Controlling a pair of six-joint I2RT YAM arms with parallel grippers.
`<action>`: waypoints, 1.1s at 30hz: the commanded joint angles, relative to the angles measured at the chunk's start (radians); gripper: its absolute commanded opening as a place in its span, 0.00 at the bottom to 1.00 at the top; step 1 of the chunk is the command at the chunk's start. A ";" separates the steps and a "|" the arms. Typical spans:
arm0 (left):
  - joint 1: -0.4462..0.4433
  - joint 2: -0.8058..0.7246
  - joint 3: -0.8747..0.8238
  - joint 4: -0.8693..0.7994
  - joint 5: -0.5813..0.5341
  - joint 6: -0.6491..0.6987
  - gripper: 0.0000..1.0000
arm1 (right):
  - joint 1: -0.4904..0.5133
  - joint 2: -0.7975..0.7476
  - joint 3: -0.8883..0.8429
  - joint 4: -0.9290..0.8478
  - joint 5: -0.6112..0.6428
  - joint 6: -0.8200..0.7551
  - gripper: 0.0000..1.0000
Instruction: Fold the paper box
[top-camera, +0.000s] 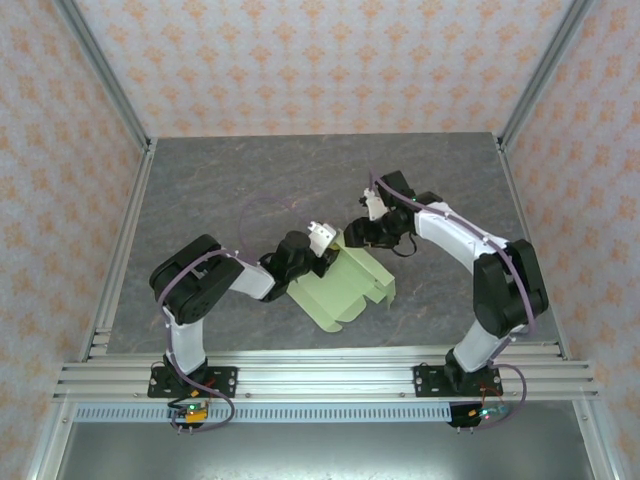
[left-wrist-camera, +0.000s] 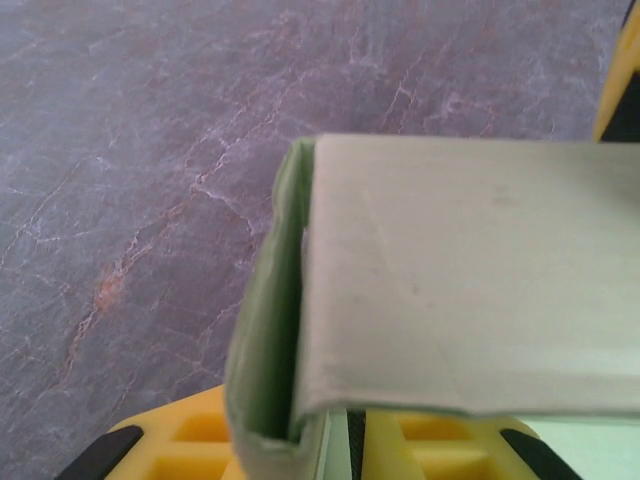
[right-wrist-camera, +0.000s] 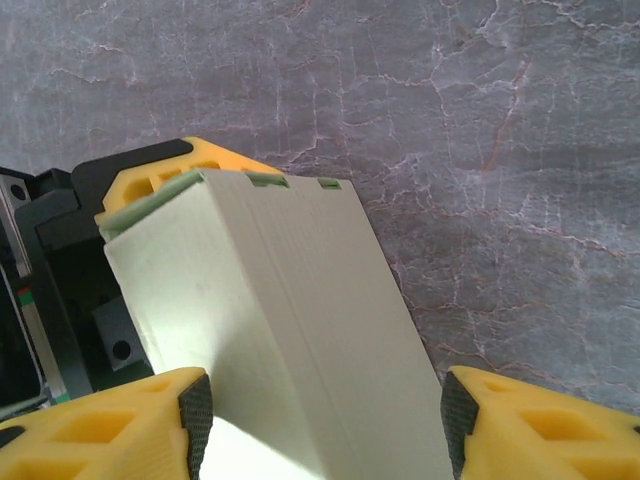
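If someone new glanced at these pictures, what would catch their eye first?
The pale green paper box, half folded, sits in the middle of the grey marbled table. The left gripper and right gripper meet at its far end, and the right gripper's yellow fingers stand on either side of it. Orange-patterned wallpaper surrounds the scene.
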 joint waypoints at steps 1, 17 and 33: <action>-0.010 0.041 -0.040 0.160 -0.024 -0.046 0.23 | -0.001 0.028 0.054 -0.024 -0.012 0.024 0.64; -0.115 0.090 0.033 0.212 -0.174 0.036 0.00 | -0.001 -0.017 -0.109 0.119 -0.034 0.170 0.57; -0.141 0.073 -0.004 0.253 -0.281 0.022 0.40 | -0.013 -0.031 -0.135 0.131 -0.034 0.133 0.53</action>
